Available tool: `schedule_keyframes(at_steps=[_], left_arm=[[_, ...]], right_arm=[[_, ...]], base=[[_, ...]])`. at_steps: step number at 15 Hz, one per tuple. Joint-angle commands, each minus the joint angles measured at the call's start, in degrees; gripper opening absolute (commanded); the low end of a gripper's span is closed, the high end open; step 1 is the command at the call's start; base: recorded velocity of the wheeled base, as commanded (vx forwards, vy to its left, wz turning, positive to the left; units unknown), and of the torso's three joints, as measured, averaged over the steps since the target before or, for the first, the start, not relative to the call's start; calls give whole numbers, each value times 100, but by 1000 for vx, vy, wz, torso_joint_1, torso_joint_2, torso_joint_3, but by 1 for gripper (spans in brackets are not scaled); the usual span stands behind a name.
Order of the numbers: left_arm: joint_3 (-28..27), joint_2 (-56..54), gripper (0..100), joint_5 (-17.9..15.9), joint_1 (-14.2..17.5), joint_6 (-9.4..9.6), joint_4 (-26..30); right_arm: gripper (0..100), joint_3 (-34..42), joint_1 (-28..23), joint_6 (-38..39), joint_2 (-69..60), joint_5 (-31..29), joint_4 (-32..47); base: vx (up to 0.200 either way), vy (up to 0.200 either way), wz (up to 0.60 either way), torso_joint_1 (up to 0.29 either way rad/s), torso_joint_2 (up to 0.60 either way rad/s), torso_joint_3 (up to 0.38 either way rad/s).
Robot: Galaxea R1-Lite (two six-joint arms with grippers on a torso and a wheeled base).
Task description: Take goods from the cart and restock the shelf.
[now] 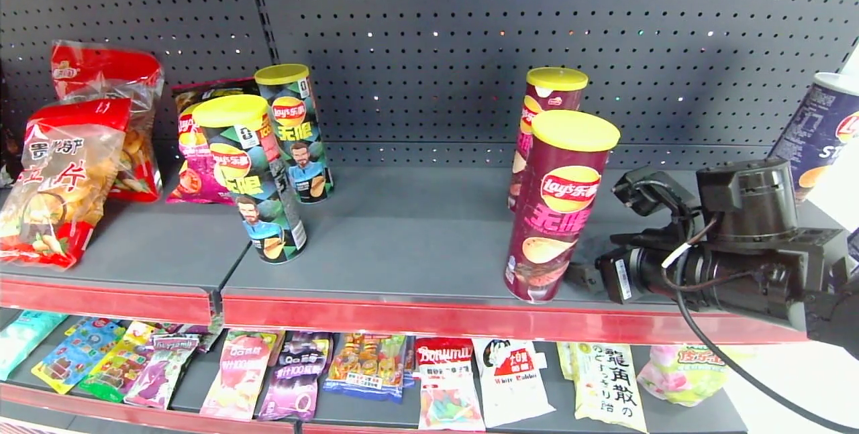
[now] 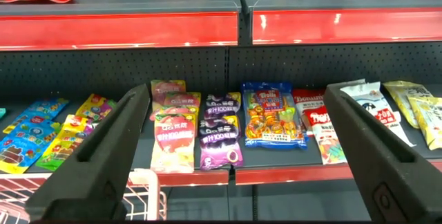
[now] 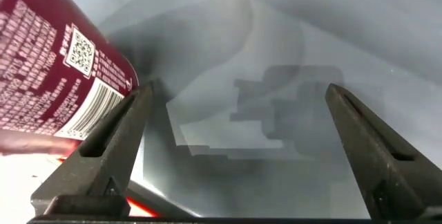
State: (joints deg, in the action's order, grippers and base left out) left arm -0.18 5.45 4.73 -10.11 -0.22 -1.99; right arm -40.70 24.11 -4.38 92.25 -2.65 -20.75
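Now, in the head view, the maroon can (image 1: 562, 212) is standing upright near the front edge of the shelf (image 1: 416, 239), at six o'clock from a second maroon can (image 1: 547, 112). The right gripper (image 1: 582, 274) is sitting by its base, at three o'clock. In the left wrist view, the left gripper (image 2: 236, 92) is hanging with jaws spread before candy bags (image 2: 221, 137). In the right wrist view, the jaws are gaping, with the can just outside one finger. Backing straight off is looking wisest, since smooth grey metal is offering little grip. Pegboard (image 1: 436, 51) is backing the shelf.

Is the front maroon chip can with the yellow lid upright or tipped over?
Upright: the maroon chip can stands on its base on the grey shelf.
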Motion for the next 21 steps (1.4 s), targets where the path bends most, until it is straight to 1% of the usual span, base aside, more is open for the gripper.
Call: schedule_keyframes(at_steps=[1,14,16,21], left_arm=[[1,9,100,2,0,-4,-3],[1,9,100,2,0,-4,-3],[1,9,100,2,0,-4,-3],[1,9,100,2,0,-4,-3]], right_arm=[[100,-60,23,-2,48,1,-8],[100,-201,58,7,136,-69,-8],[100,-175,129,16,136,-69,-17],[100,-96,85,16,145,-140,-87]], base=[[0,0,0,0,0,0],[0,0,0,0,0,0],[0,0,0,0,0,0],[0,0,0,0,0,0]])
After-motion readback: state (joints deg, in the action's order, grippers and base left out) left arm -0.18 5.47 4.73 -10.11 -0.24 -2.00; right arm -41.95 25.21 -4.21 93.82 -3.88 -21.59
